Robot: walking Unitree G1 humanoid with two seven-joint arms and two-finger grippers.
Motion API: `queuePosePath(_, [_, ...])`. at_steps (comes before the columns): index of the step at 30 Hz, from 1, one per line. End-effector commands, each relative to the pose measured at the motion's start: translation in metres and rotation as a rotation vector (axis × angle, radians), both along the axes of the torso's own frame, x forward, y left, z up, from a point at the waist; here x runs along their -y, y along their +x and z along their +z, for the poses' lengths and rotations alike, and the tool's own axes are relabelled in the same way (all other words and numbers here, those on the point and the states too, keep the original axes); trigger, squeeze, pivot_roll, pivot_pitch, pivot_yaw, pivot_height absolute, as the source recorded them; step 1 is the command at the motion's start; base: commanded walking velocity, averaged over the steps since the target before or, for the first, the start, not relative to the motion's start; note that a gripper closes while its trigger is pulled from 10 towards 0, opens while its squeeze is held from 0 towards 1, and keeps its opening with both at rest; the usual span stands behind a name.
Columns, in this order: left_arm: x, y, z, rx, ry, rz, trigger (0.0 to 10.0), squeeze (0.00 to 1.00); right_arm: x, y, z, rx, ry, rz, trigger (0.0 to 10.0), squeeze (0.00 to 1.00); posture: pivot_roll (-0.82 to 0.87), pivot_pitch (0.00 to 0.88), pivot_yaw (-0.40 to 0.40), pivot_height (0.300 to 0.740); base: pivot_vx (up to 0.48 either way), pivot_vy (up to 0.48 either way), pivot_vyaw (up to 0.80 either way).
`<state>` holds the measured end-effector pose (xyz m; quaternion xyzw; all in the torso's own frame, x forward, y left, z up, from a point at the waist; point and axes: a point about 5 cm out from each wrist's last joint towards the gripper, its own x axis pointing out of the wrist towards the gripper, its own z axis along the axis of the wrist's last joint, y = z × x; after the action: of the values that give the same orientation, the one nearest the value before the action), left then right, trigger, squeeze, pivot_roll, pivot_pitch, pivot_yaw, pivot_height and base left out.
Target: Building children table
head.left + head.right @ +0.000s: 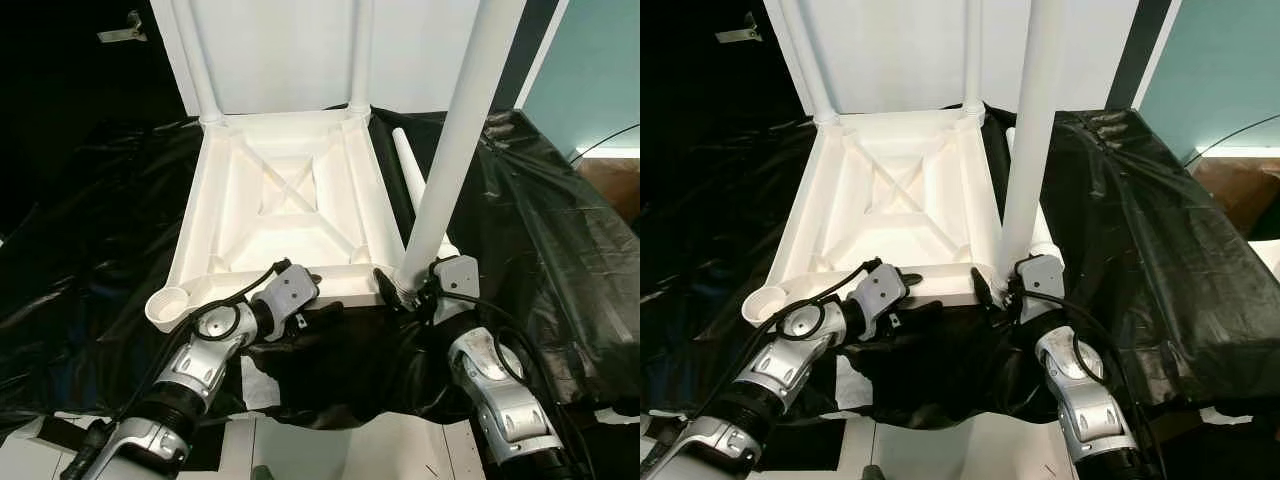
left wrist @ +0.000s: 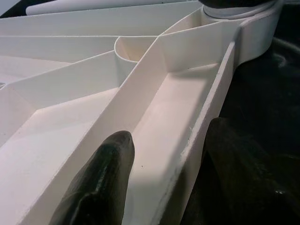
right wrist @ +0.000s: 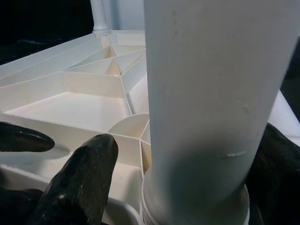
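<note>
A white plastic children's table [image 1: 270, 205] lies upside down on black sheeting. Two legs [image 1: 195, 60] stand in its far corners. A third leg [image 1: 460, 120] stands in the near right corner socket, and my right gripper [image 1: 405, 290] is open around its base [image 3: 201, 117]. My left gripper [image 1: 318, 305] is open astride the table's near rim [image 2: 201, 126], one finger [image 2: 110, 173] inside the frame and the other outside. The near left socket [image 1: 168, 305] is an open cup. A loose leg [image 1: 410, 170] lies on the sheeting just right of the table.
Black plastic sheeting [image 1: 90, 230] covers the work surface and drapes over a raised block [image 1: 540, 210] at the right. A brown box [image 1: 612, 185] and a teal wall [image 1: 590, 70] are at the far right. A white panel [image 1: 270, 50] stands behind the table.
</note>
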<state>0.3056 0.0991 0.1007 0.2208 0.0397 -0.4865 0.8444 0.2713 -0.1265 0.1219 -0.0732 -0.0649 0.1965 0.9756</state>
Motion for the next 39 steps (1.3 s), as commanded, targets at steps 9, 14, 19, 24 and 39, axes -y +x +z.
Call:
queuePosePath(9, [-0.002, -0.008, -0.014, -0.056, 0.03, -0.012, 0.0, 0.0, -0.005, 0.0, -0.002, 0.001, 0.003, 0.019, 10.0, 0.0, -0.01, 0.012, 0.009, 0.74, 0.0, 0.0, 0.0])
queuePosePath(14, [0.005, -0.023, -0.017, -0.101, 0.014, -0.136, 0.0, 0.0, -0.005, 0.0, -0.002, -0.001, 0.006, 0.018, 10.0, 0.0, -0.01, 0.012, 0.011, 0.74, 0.0, 0.0, 0.0])
queuePosePath(19, [0.007, -0.028, -0.017, -0.105, 0.014, -0.189, 10.0, 0.0, -0.005, 0.001, -0.002, -0.002, 0.007, 0.018, 10.0, 0.0, -0.02, 0.01, 0.012, 0.74, 0.0, 0.0, 0.0])
queuePosePath(24, [0.006, -0.025, -0.018, -0.092, 0.023, -0.174, 10.0, 0.0, -0.005, 0.001, -0.002, -0.004, 0.01, 0.032, 0.0, 0.0, -0.02, 0.009, 0.011, 0.74, 0.0, 0.0, 0.0])
queuePosePath(39, [0.007, -0.024, -0.016, -0.079, 0.025, -0.17, 10.0, 0.0, 0.002, -0.006, -0.011, -0.011, 0.085, -0.266, 0.0, 0.0, -0.02, 0.008, 0.011, 0.74, 0.0, 0.0, 0.0])
